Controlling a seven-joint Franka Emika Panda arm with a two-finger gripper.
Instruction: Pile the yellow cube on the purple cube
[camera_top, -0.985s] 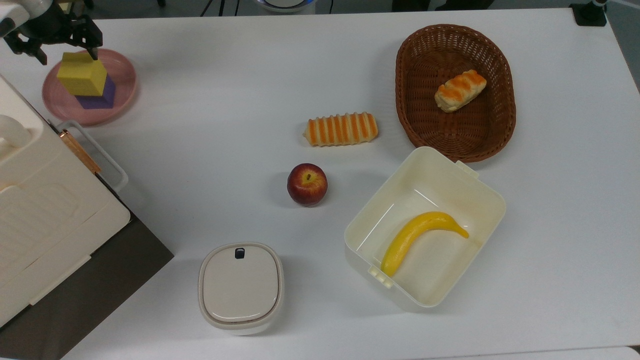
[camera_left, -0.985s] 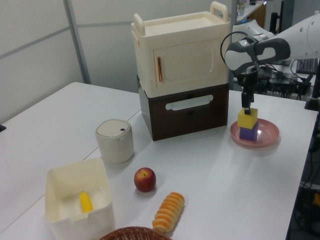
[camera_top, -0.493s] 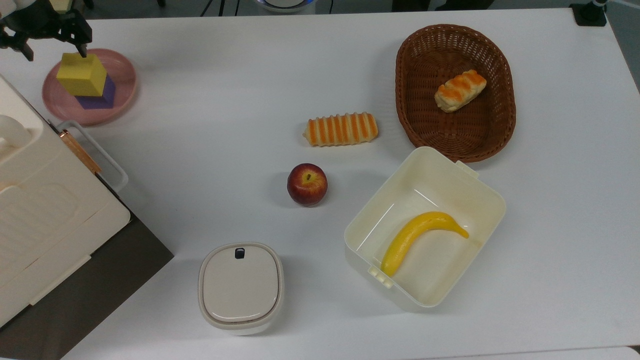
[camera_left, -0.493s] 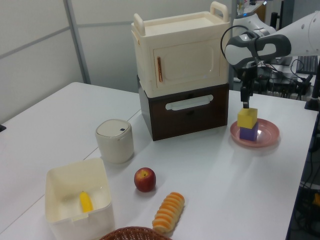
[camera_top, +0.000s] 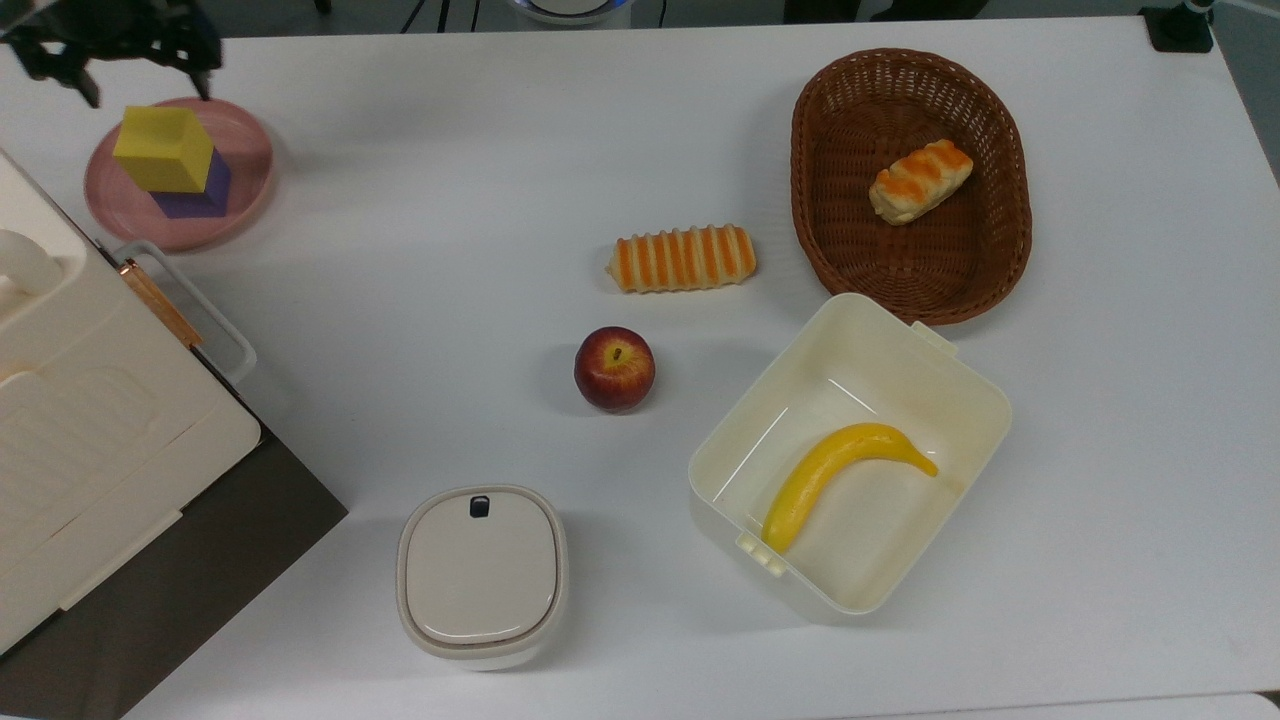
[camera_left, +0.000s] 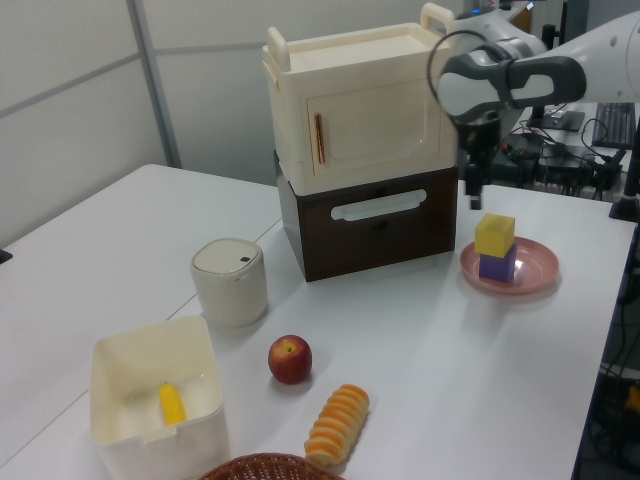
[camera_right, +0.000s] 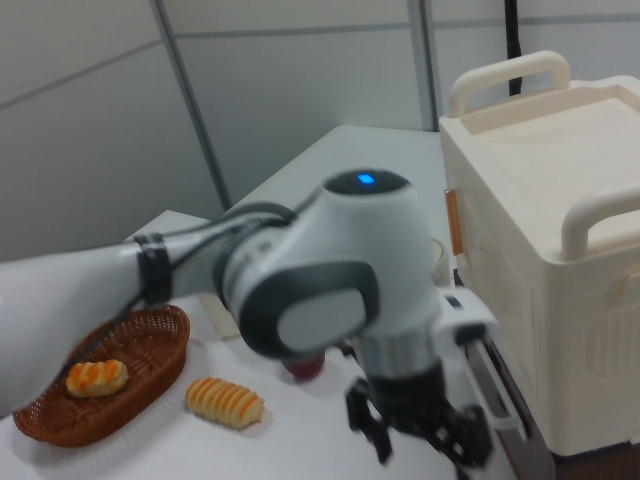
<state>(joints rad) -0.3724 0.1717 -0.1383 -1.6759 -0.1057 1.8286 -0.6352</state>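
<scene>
Pincer (camera_top: 118, 62): fingers spread apart, holding nothing; in the top view it hangs above the far rim of the pink plate, clear of both cubes. In the left view (camera_left: 471, 190) it hangs above and to the left view's left of the stack.
Yellow cube (camera_top: 164, 148): sits on top of the purple cube, turned slightly askew; nothing else touches it.
Purple cube (camera_top: 200, 192): rests on the pink plate (camera_top: 250, 170), mostly covered by the yellow one in the top view.
Plate position: at the top view's upper left corner of the white surface (camera_top: 420, 250), just beside the cream cabinet (camera_top: 90, 420) that stands on a dark base.
Mid-surface: a striped bread roll (camera_top: 682, 258) and a red apple (camera_top: 614, 368), well apart from the plate.
Basket (camera_top: 1000, 270): brown wicker, holding a second small bread (camera_top: 920, 180).
Open cream box (camera_top: 960, 390): holds a banana (camera_top: 840, 475).
Lidded pot (camera_top: 481, 574): near the cabinet's dark base, closed.
</scene>
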